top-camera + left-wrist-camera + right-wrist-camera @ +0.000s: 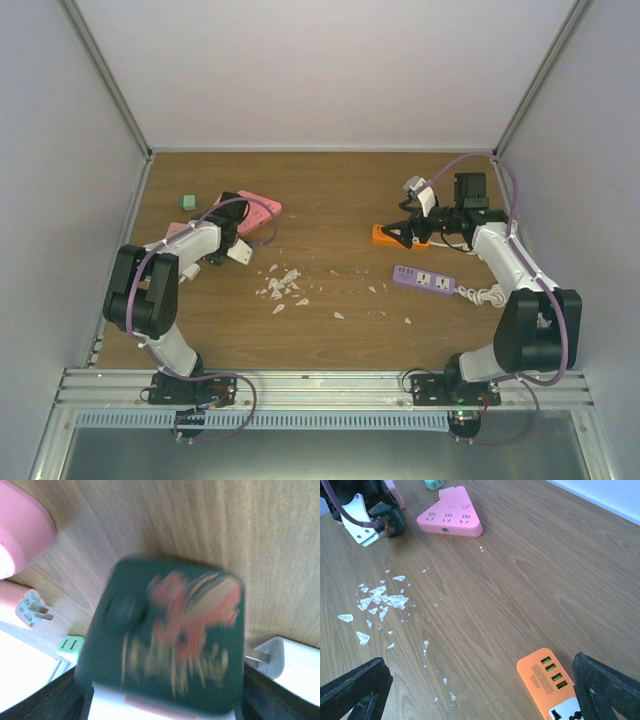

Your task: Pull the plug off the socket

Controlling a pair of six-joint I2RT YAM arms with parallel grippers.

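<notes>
The orange socket (547, 680) lies on the wooden table, and the part I see has nothing plugged in. My right gripper (480, 702) hovers wide open well above its end, also in the top view as right gripper (405, 235) and socket (384, 235). Far to the left, a dark green plug (165, 640) with red-orange print fills the left wrist view between the jaws of my left gripper (165, 705). It is blurred while the table is sharp, so it is close to the camera. The right wrist view shows this plug (395, 522) low by the table at the left gripper (232, 232).
A pink triangular power strip (258, 210) lies just behind the left gripper. A light green plug (188, 201), a pink plug (32, 611) and a white plug (282, 660) lie nearby. White shards (282, 285) are scattered mid-table. A purple strip (424, 280) with a white cord (490, 295) lies right.
</notes>
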